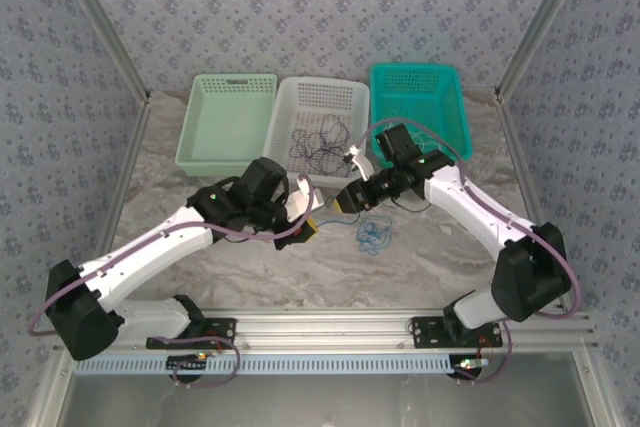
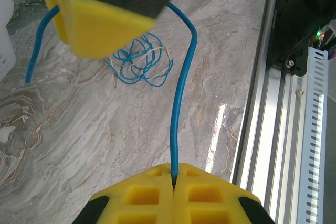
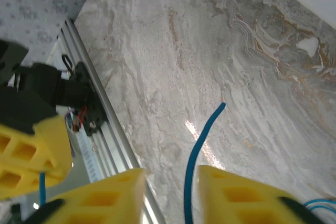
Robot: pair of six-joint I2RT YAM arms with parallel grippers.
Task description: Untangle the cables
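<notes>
Checking the wrist views: the left end effector (image 2: 173, 176) is clamped tight on a blue cable (image 2: 180, 103), which rises from its tips and arches over to the right end effector (image 3: 170, 177) — that one's yellow fingers (image 3: 236, 192) stand a little apart with the cable running between them, close to one pad but not squeezed as far as I can see. The cable's loose end hangs free above the bench (image 2: 79, 145). A small tangle of blue and whitish cables (image 2: 140, 61) lies on the bench near both end effectors, and dark purple cables (image 1: 318, 142) sit in the white basket (image 1: 290, 97) at the back.
</notes>
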